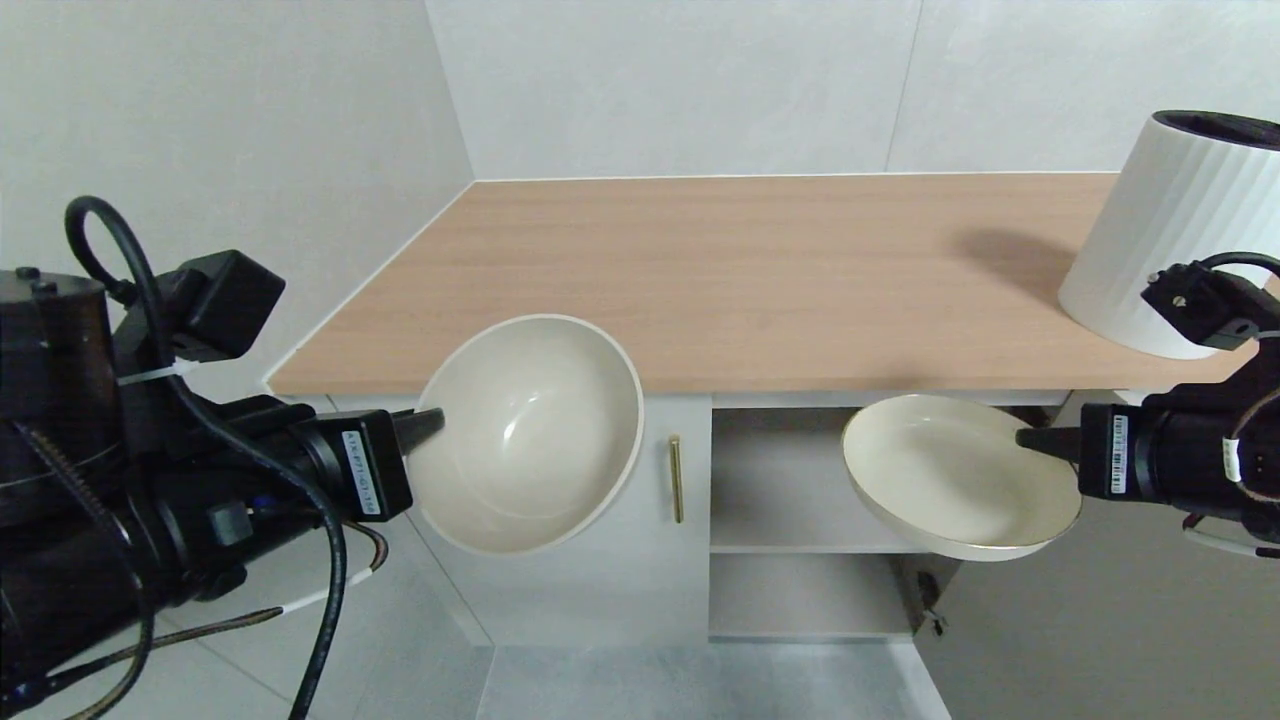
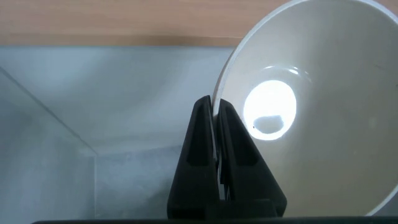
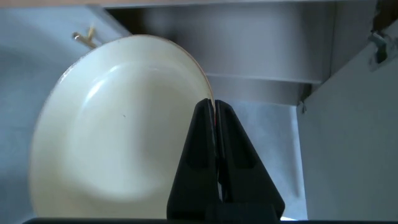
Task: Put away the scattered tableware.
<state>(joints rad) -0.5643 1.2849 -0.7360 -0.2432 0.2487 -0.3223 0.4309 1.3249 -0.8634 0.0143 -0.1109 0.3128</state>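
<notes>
Bowl [image 1: 530,435]: plain cream-white, glossy, unpatterned. Plate [image 1: 950,475]: same cream-white, edged with a thin golden line at the rim. Left gripper [image 1: 435,420] and right gripper [image 1: 1025,437]: matt black, each with a white printed label behind the fingers. Worktop [image 1: 750,270]: light brown wood grain in fine lengthwise streaks. Cabinet door [image 1: 600,570] and shelf [image 1: 780,480]: pale grey, plain. Handle [image 1: 676,478]: brass-gold. Ribbed vessel [image 1: 1160,230]: white with vertical fluting, dark inside at the mouth. Wall [image 1: 680,80]: off-white. Floor [image 1: 700,680]: mottled grey.
</notes>
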